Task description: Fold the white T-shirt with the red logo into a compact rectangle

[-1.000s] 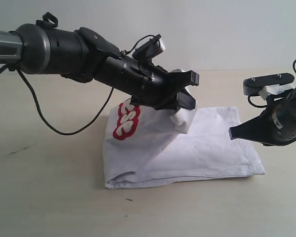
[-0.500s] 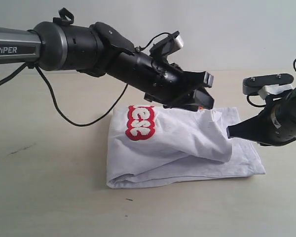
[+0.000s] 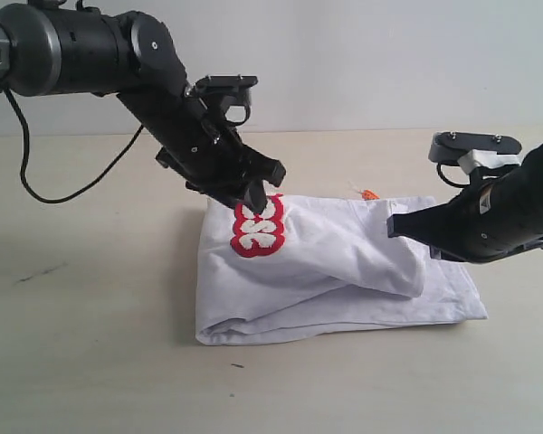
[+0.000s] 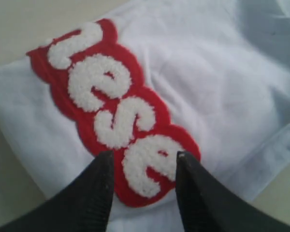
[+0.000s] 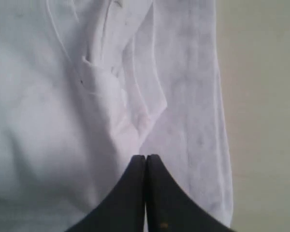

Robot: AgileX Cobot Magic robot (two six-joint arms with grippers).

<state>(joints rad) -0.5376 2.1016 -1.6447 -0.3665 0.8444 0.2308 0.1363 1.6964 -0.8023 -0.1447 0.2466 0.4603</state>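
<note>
The left pincer (image 4: pixel 142 162) tilts steeply downward, its jaws parted with nothing between them. The right pincer (image 5: pixel 146 157) also tilts steeply downward, its jaws pressed together, gripping nothing.

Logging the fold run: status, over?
Left hand open, straddling fuzzy red-and-white logo band. Right hand shut, empty, over folded white cotton T-shirt. Nothing in the way.

A robotics lab or test bay, by every sign; a bare pale bench (image 3: pixel 90 362) meets a plain grey-white wall (image 3: pixel 389 63); two black robot arms reach over it, the left arm (image 3: pixel 81 45) trailing a loose black cable (image 3: pixel 25 185), the right arm (image 3: pixel 525 208) carrying a small bolted-on camera (image 3: pixel 475 149).
</note>
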